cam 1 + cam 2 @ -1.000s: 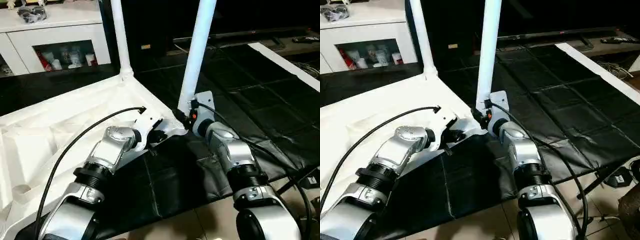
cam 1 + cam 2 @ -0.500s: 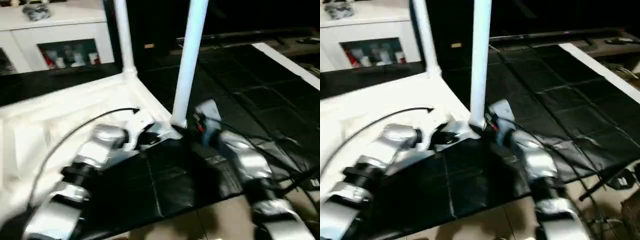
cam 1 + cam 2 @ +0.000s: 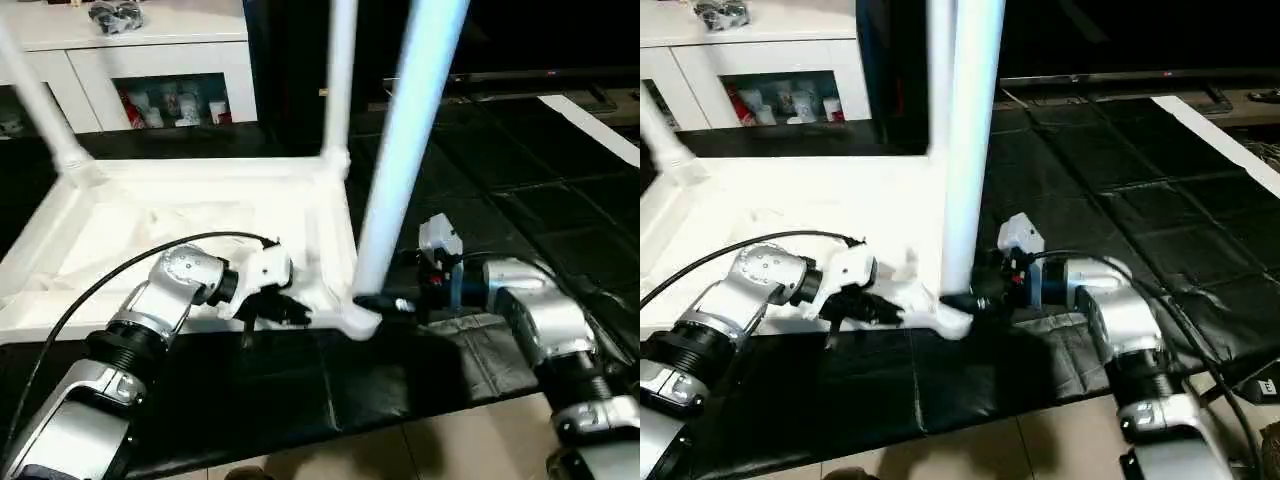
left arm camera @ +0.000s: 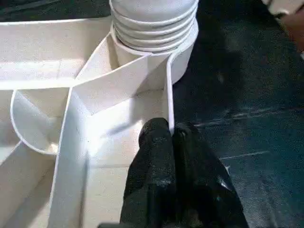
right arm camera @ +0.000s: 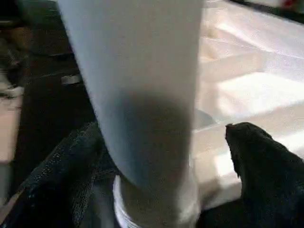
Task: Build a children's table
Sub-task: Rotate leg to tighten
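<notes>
Far-left leg (image 3: 40, 110): upright in its corner socket of the upturned table (image 3: 150, 225), which lies on the black mat (image 3: 330, 380).

Left gripper (image 4: 168, 137): jaws closed on the thin rim wall, just beside the near corner socket (image 4: 156, 57).

Rear leg (image 3: 338, 90): standing in the far corner.

Near leg (image 3: 965, 150): upright, ribbed foot in the near socket.

Right gripper (image 5: 156, 156): jaws spread either side of this leg's base, around it; contact cannot be told.

Risk: a half-seated leg could tilt or pop out if the right arm pushes sideways, and the pinched rim could slip.
</notes>
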`<state>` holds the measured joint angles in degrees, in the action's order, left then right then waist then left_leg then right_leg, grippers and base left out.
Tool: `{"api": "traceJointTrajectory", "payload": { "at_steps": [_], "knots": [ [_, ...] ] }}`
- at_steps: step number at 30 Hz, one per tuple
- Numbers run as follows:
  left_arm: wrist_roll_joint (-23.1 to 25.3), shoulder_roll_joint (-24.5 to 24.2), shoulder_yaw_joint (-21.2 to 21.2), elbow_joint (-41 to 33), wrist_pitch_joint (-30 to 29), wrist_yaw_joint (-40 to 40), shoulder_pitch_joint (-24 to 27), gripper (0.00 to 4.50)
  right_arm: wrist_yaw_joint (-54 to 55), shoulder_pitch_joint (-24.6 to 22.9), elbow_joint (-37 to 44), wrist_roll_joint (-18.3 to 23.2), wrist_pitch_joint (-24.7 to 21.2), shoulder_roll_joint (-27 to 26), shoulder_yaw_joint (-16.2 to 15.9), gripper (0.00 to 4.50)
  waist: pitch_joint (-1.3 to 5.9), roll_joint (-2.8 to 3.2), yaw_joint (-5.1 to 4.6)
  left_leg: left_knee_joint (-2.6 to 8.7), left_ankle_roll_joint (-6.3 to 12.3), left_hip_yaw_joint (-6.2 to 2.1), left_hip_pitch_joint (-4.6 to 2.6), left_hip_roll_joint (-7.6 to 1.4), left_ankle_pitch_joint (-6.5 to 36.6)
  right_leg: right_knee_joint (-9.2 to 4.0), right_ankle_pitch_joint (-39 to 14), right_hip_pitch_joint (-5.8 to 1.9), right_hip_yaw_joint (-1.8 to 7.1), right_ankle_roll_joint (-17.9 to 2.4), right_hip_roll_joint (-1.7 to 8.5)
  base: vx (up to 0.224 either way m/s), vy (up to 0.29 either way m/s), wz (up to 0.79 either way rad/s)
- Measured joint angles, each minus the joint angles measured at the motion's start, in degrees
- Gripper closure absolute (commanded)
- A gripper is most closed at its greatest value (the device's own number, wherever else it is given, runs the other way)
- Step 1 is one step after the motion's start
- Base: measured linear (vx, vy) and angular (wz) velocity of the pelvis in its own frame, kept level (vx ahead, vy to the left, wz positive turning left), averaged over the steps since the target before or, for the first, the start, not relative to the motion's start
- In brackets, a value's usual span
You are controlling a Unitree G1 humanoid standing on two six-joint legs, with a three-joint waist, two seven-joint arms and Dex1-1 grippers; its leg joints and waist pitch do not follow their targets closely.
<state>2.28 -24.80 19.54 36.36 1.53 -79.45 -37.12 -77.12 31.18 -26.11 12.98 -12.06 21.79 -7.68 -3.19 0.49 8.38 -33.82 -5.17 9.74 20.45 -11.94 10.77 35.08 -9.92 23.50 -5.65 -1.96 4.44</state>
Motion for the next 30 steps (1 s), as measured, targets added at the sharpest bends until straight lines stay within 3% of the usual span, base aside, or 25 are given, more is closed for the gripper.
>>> {"api": "traceJointTrajectory", "payload": {
  "at_steps": [2, 3, 10, 24, 30],
  "knots": [
    [0.0, -0.1, 0.3, 0.4, 0.8, -0.8, -0.2, 4.5, -1.7, 0.5, -0.1, 0.0, -0.4, 0.2, -1.0, 0.18, 0.0, 0.0, 0.09, 0.0, 0.0, 0.0, 0.0, -0.01, 0.0, 0.02, 0.0, -0.01, -0.03, 0.0, 0.0, 0.0, 0.0, 0.0],
    [0.0, -0.1, 0.4, 0.6, 1.4, -1.3, -0.3, 4.5, -2.3, 0.8, -0.9, -0.1, -0.4, 0.0, -1.8, 0.42, 0.0, 0.0, 0.12, 0.0, 0.0, 0.0, -0.01, -0.01, 0.0, 0.02, 0.0, -0.03, -0.03, 0.0, 0.0, 0.0, 0.0, 0.0],
    [0.2, -0.1, 0.9, 1.2, 2.8, -2.5, -0.6, 4.5, -4.5, 2.7, -5.0, -0.6, -0.4, -0.8, -3.9, 0.97, 0.0, -0.01, 0.19, -0.05, 0.0, -0.01, 0.0, -0.01, 0.0, 0.03, 0.0, -0.06, -0.02, 0.0, 0.0, 0.0, 0.0, 0.0],
    [0.3, 0.0, 1.0, 1.9, 4.0, -2.4, -0.8, 4.5, -6.6, 4.5, -7.1, -0.7, -0.8, -1.8, -4.3, 2.19, 0.02, -0.07, 0.47, -0.05, -0.01, -0.02, 0.0, -0.02, 0.0, 0.05, 0.0, -0.06, -0.03, 0.0, 0.01, 0.0, 0.0, 0.0],
    [0.2, 0.0, 0.9, 2.7, 4.2, -2.2, -1.0, 4.5, -6.5, 4.5, -7.0, -1.0, -0.2, -1.9, -4.2, 2.33, 0.03, -0.06, 0.47, -0.05, -0.01, -0.03, -0.06, -0.02, 0.0, 0.1, 0.0, -0.09, -0.03, 0.0, 0.01, 0.0, 0.0, 0.0]
  ]
}}
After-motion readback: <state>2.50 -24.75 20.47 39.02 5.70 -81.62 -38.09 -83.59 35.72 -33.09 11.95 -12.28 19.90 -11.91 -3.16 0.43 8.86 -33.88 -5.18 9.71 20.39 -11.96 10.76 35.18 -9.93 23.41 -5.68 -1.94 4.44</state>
